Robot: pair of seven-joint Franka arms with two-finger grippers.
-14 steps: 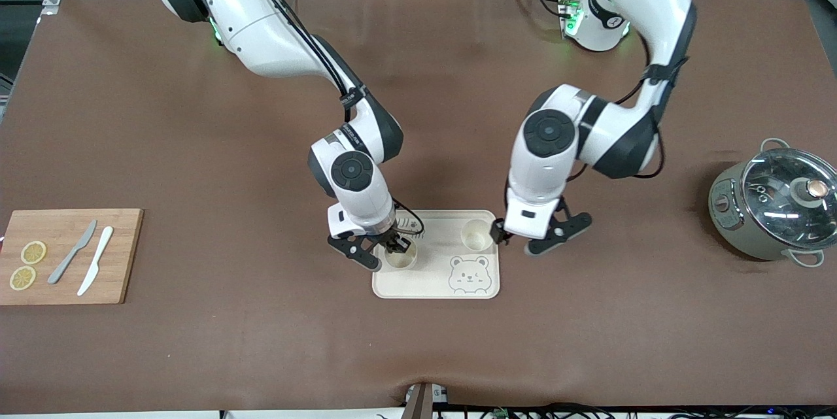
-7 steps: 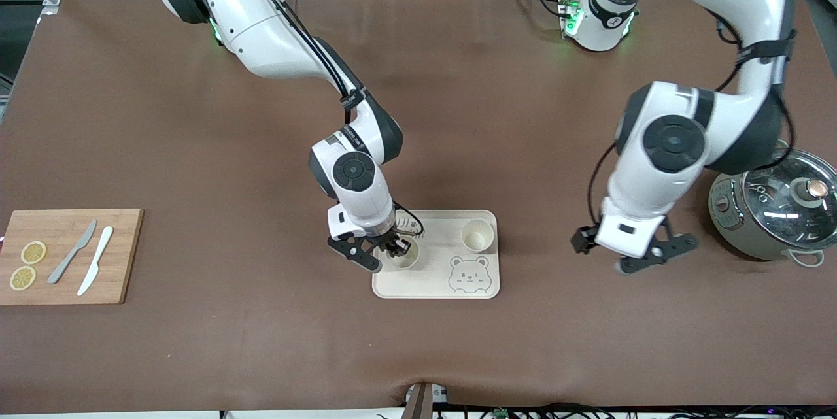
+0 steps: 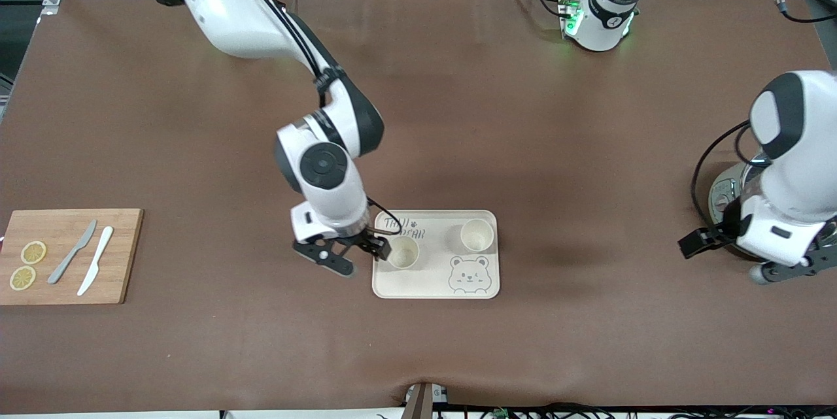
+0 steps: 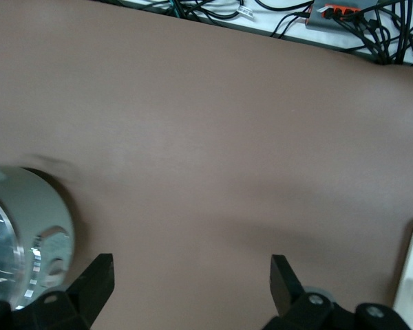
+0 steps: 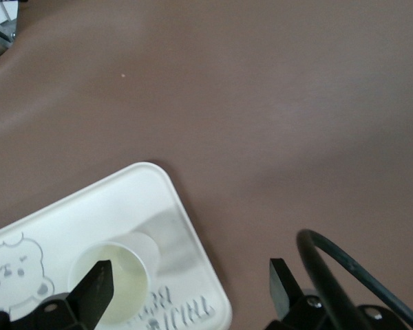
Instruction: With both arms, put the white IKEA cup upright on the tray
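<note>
Both cups stand upright on the tray [image 3: 435, 283], so the placing looks done; only clearing the arms seems left. The right gripper [image 3: 350, 257] hangs at the tray's edge with fingers spread wide, empty, beside one cup [image 3: 403, 253]. The left gripper [image 3: 722, 257], also wide and empty, is beside the pot [image 4: 24, 237], well apart from the other cup [image 3: 476, 234].

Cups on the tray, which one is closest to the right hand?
The cup toward the right arm's end of the tray, beside the printed lettering. The right hand hangs open just off that edge; the other cup stands above the bear face.
</note>
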